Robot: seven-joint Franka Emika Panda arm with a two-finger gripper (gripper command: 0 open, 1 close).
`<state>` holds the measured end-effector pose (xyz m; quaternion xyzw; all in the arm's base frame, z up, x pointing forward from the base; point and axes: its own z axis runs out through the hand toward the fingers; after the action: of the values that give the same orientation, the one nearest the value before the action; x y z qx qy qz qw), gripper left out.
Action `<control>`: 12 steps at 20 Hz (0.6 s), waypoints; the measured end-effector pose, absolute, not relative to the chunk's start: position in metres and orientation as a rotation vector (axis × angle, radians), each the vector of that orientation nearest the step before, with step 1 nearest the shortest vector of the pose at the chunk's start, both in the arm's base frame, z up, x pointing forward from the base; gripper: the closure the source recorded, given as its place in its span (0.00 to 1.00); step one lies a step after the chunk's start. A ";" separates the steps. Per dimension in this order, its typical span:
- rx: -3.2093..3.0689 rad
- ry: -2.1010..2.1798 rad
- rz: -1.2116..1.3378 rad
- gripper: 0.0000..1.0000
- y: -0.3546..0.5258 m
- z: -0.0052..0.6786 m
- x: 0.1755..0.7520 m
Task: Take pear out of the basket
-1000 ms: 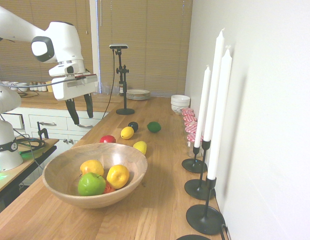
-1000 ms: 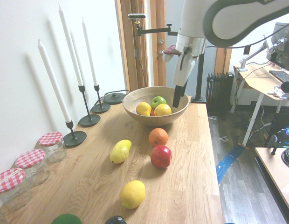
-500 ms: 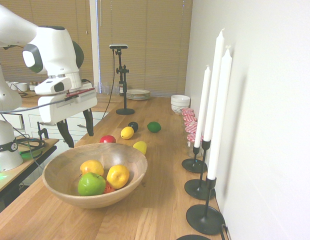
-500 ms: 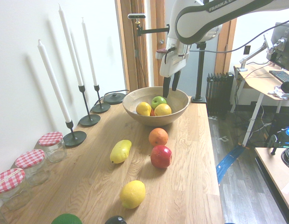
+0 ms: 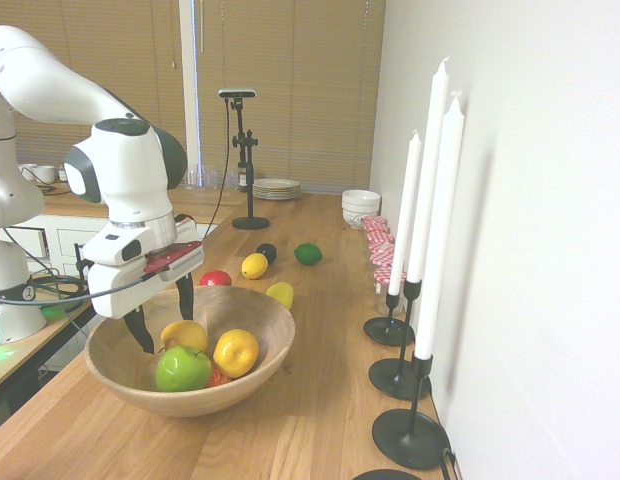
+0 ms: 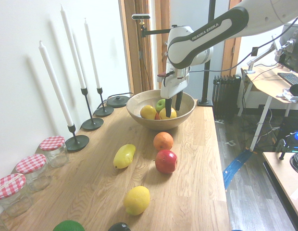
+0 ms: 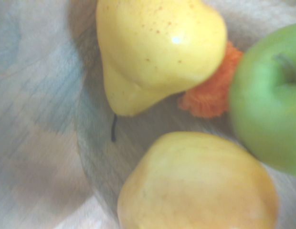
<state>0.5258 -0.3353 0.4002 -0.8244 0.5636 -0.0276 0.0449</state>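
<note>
The basket is a wide, shallow wooden bowl on the wooden counter, also seen in the second exterior view. The pear, plump and yellow with an orange blush, lies at the bowl's far left beside a green apple. My gripper is down inside the bowl, open, with both fingers just beside the pear and apparently not clamping it. From the other side, one finger partly hides the pear. Up close, the wrist view shows the pear.
A speckled yellow fruit and a small red-orange item share the bowl. Beyond it lie a red apple, two lemons, a dark fruit and a green one. Candlesticks and jars line the wall.
The arm has come down from above the counter's edge into the bowl. Its open fingers are now beside the pear. The fruit has not moved.
</note>
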 end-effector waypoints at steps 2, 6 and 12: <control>-2.526 1.709 -0.077 0.00 -0.332 0.395 0.532; -2.533 1.694 -0.060 0.00 -0.329 0.383 0.544; -2.546 1.676 -0.070 1.00 -0.328 0.382 0.556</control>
<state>0.5557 -0.3277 0.3815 -0.8340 0.5493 -0.0230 0.0463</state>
